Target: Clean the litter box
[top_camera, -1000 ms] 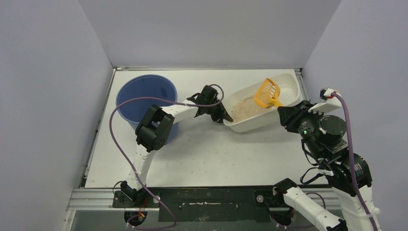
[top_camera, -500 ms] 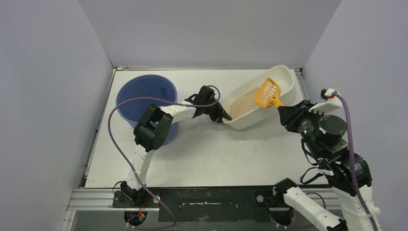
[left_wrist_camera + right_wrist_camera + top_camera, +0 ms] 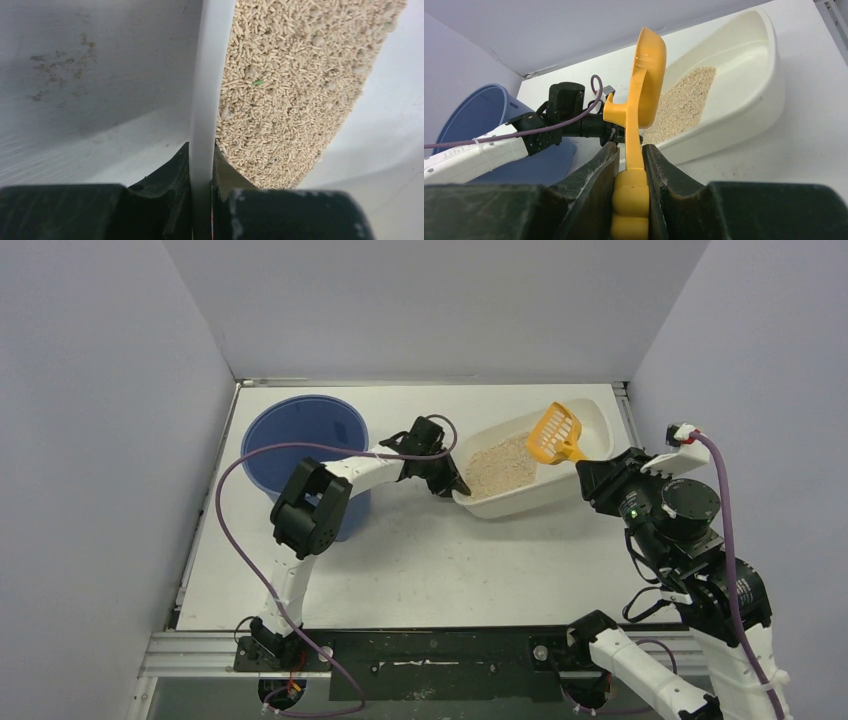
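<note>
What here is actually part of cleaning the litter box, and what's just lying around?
In the job: litter box, gripped at its rim by the left tool; orange scoop, held by the right tool; tan litter; blue bucket, probably for waste.
Lying about: stray crumbs on the table.

In right end effector, orange scoop upright; litter box and blue bucket beyond.

Boxed in left, far and right by plain pale walls; white table, lightly smudged; metal rail along near edge.
</note>
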### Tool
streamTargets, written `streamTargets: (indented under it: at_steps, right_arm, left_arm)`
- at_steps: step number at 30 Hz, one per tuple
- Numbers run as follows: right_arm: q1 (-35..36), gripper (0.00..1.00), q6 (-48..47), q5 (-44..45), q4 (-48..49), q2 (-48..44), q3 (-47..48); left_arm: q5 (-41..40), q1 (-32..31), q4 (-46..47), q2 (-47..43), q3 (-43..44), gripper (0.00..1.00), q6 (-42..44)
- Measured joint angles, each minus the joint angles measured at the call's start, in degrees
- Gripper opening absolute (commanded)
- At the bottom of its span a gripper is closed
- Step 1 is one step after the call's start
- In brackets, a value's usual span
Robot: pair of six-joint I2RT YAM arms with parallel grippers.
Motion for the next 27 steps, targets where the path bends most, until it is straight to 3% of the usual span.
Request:
streamTargets:
  at_steps: [7, 15, 27]
  right_arm:
    - [0.0, 0.00, -0.3, -0.7, -0.9, 0.3, -0.1]
    - [0.3, 0.00, -0.8, -3.5, -3.9, 2.1, -2.7]
    - [0.3, 0.00, -0.4, -9.5, -12.9, 7.4, -5.2]
  left_arm:
    - [-8.1, -1.4, -11.9, -0.9, 4.3, 0.00, 17.0]
    - [-18.4, -1.8, -16.4, -7.9, -2.3, 0.00, 32.1]
    - [-25.7, -2.2, -14.7, -18.6, -15.4, 0.00, 41.7]
